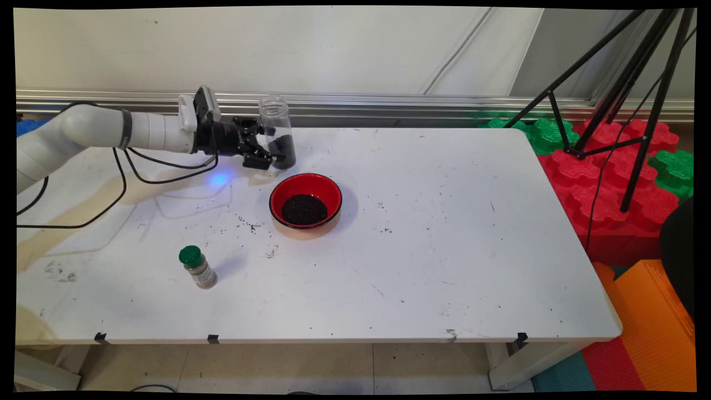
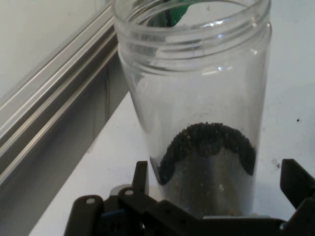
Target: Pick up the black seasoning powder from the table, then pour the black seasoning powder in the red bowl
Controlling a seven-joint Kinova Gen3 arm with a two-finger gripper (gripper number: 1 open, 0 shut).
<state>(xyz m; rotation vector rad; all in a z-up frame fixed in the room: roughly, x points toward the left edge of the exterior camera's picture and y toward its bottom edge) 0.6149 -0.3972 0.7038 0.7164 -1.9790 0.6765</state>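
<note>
Main view has the gripper open round an upright clear jar of dark grains, lidless, just behind the red bowl of grains.

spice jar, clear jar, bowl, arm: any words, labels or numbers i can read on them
No text can be read in either view.
Small spice jar with green cap: its label is too small to read.
Clear jar in the pincer: no label shows.
Red bowl: no markings.

Bright even light, soft shadows; hand view slightly blurred.
</note>
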